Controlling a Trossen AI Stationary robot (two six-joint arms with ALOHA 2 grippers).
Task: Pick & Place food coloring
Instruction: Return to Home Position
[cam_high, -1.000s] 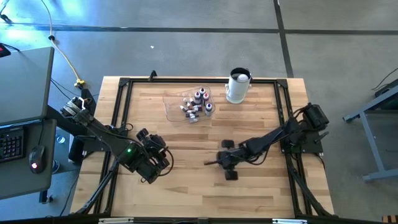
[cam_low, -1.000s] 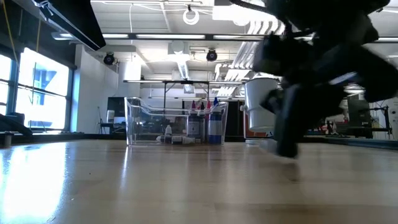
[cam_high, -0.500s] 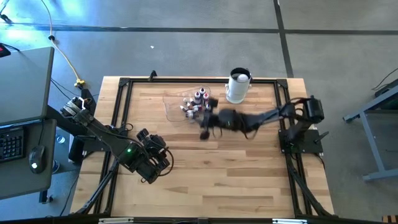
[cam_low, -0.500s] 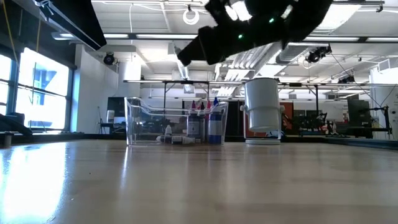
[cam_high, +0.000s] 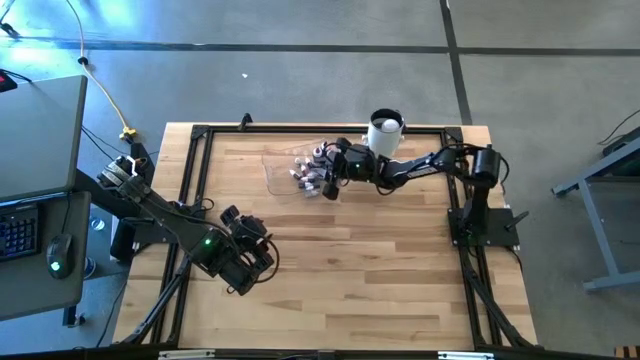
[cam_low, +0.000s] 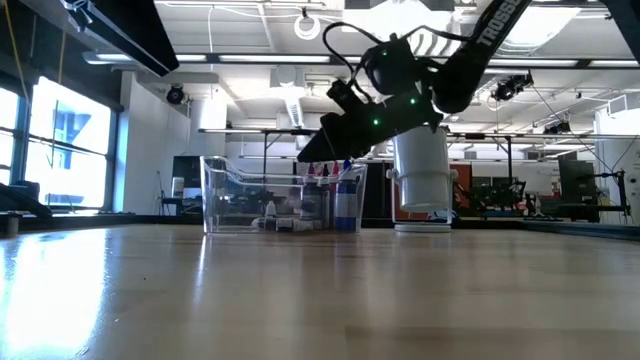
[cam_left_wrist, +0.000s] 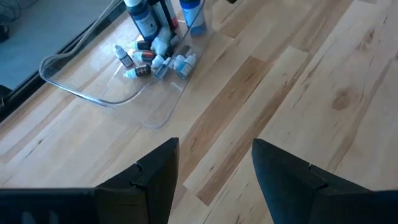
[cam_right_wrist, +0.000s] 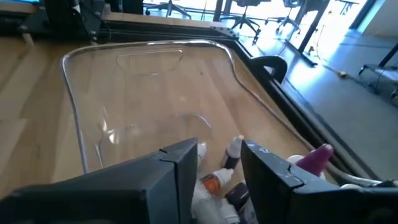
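Wooden desk (cam_high: 400, 270): right tool (cam_high: 327, 179) hovers open above the clear container (cam_high: 273, 170) of food coloring (cam_high: 306, 175); left tool (cam_high: 262, 246) rests open, well apart.

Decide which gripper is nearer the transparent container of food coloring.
Right. The right gripper hovers over the transparent container; the left gripper waits far off over the table's left side.

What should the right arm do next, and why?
Probably lower the right end effector and close it on a food coloring bottle: it hangs over the transparent container, and every food coloring bottle in view lies inside. The left end effector waits, open, off to the left.
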